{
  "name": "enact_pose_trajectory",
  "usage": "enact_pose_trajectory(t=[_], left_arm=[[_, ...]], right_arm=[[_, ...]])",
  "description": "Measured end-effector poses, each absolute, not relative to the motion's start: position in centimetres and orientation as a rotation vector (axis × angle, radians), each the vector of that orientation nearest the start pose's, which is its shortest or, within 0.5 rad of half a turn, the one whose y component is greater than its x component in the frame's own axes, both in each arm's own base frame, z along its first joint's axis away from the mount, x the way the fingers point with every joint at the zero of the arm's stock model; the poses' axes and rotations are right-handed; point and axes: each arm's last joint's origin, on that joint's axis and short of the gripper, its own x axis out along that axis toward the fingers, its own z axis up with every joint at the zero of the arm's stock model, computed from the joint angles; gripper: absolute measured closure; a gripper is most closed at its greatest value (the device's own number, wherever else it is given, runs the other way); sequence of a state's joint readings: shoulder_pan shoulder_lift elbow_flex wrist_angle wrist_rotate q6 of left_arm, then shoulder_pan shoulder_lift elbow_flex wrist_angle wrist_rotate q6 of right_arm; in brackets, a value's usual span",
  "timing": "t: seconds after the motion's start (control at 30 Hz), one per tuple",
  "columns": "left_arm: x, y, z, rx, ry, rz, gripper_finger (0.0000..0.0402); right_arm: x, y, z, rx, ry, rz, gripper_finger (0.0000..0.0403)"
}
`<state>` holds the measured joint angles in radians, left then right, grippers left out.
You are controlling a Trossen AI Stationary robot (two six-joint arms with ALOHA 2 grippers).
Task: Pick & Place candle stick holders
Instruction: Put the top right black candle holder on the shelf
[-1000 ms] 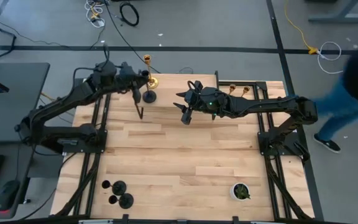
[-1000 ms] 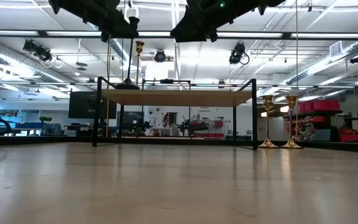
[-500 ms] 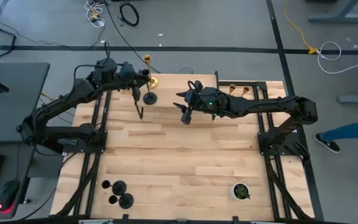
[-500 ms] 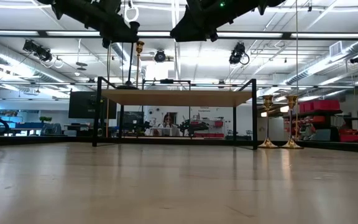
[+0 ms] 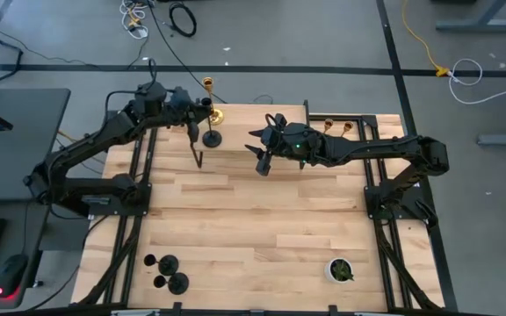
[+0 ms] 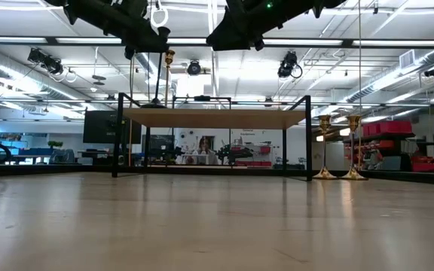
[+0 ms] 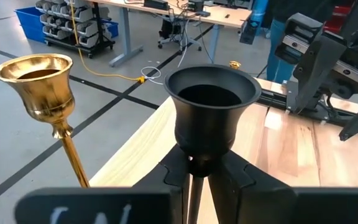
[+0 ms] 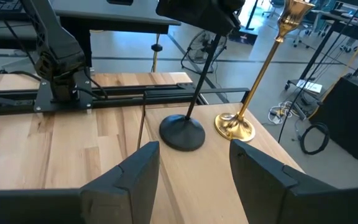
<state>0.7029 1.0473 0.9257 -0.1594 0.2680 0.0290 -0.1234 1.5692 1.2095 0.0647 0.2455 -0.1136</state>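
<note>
From above, the left claw (image 5: pixel 202 112) sits over a black candle holder (image 5: pixel 211 136) at the table's far edge, a gold candle holder (image 5: pixel 213 114) just beside it. Its wrist camera shows the fingers (image 7: pixel 232 180) around the black stem below the cup: placing, I judge; next, release and lift clear. The right claw (image 5: pixel 263 161) waits nearby, open and empty. A white plant pot is visible.
</note>
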Motion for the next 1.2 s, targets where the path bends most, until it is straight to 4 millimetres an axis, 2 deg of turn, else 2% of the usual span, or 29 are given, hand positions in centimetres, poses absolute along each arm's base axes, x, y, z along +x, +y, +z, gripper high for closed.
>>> enact_pose_trajectory(t=[0.33, 0.83, 1.2], left_arm=[[18.1, 14.3, 33.5, -0.145, 0.253, 0.433, 0.0343], [17.9, 14.1, 33.7, -0.095, 0.255, 0.429, 0.0239], [16.6, 13.2, 35.2, -0.042, 0.184, 0.457, 0.0199]], right_arm=[[35.8, -5.2, 30.9, -0.13, 0.318, -0.349, 0.0206], [35.8, -5.2, 30.9, -0.13, 0.324, -0.349, 0.0206], [35.8, -5.2, 30.8, -0.128, 0.331, -0.349, 0.0206]])
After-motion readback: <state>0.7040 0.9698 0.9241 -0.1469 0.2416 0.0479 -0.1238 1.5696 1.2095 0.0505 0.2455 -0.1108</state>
